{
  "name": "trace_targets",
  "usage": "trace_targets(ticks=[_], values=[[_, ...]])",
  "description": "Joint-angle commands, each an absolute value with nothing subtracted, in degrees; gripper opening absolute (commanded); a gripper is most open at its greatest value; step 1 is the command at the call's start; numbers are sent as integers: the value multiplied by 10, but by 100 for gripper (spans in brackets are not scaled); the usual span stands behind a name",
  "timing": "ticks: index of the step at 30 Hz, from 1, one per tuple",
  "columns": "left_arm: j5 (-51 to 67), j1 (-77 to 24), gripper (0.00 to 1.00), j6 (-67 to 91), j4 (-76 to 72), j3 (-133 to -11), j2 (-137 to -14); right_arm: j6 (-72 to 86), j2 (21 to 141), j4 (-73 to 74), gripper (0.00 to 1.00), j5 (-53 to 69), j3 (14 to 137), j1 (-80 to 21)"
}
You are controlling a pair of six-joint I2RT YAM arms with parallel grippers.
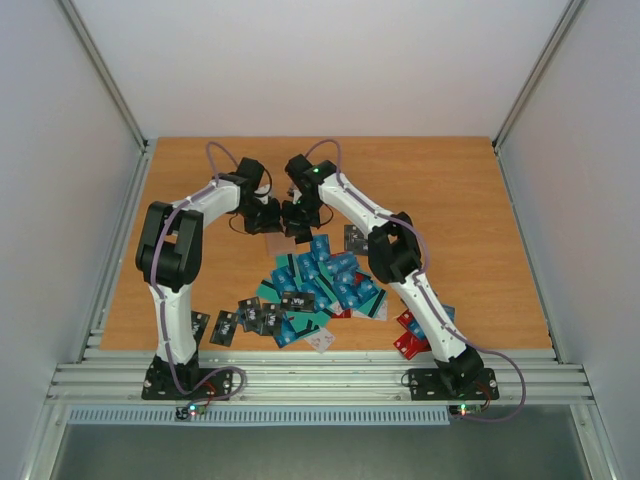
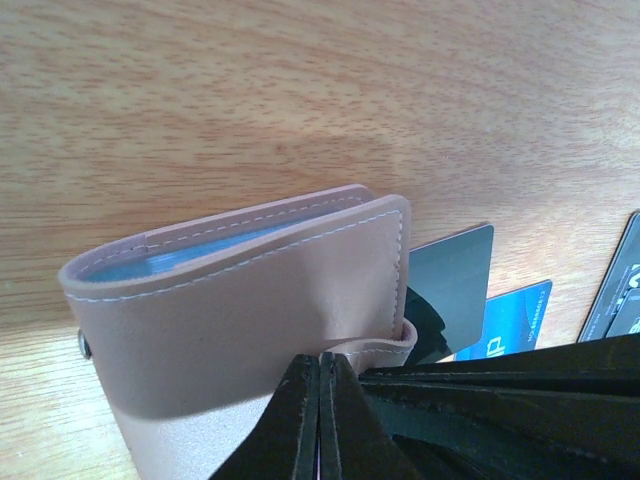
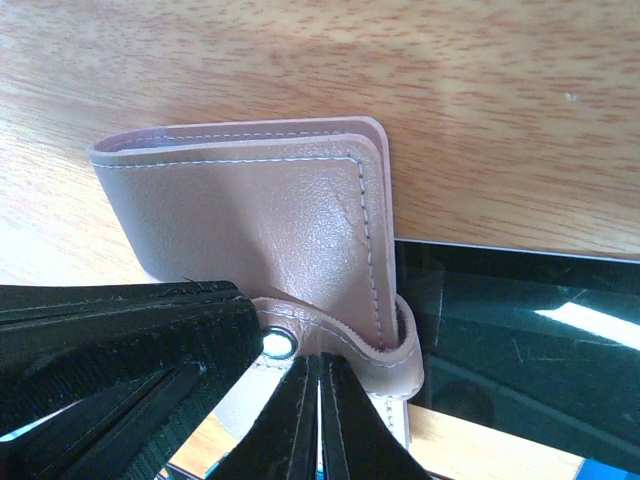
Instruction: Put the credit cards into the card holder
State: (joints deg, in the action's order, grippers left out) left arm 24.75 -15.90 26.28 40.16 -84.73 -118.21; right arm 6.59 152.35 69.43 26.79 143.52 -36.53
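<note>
The left gripper (image 2: 320, 415) is sitting at the bottom centre of the left wrist view. Its fingers are pressing together with only a hairline seam between them, and they are at the strap of the card holder (image 2: 250, 310). In the right wrist view the right gripper (image 3: 320, 420) is likewise clamping tight at the bottom centre, biting on the holder's strap (image 3: 400, 350) just beside the snap stud (image 3: 278, 345). The holder is being held roughly flat over the wooden table (image 2: 300, 80). Its open mouth is facing the upper left of the left wrist frame, where a blue card (image 2: 175, 262) is showing inside.

The fingers themselves are hiding how much leather is lying between them. The lower edge of the left wrist frame is cutting off the holder's bottom. From above, the holder is showing only as a small pinkish patch in the upper middle, with both wrists covering most of it.

There is one holder and there are two grippers. At the right of the left wrist view, three cards are lying on the table: a dark teal card (image 2: 455, 280), a blue printed card (image 2: 515, 318) and a black card (image 2: 618, 290) cut by the right edge. In the top view the credit cards (image 1: 325, 285) are heaping at the centre, overlapping too much for a count. Several black-faced cards (image 1: 250, 318) are trailing to the lower left. At least two red cards (image 1: 410, 337) are peeking from under the right arm, and one pale card (image 1: 320, 341) is lying at the bottom of the heap.
</note>
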Motion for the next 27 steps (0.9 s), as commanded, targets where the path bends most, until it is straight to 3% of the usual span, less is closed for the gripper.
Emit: trace_targets(ticks=[1, 27], values=[[248, -174, 0, 251, 407, -836, -1195, 84, 1515, 714, 5, 280, 1396, -361], [242, -173, 0, 241, 399, -807, -1191, 125, 1498, 633, 7, 368, 1382, -341]])
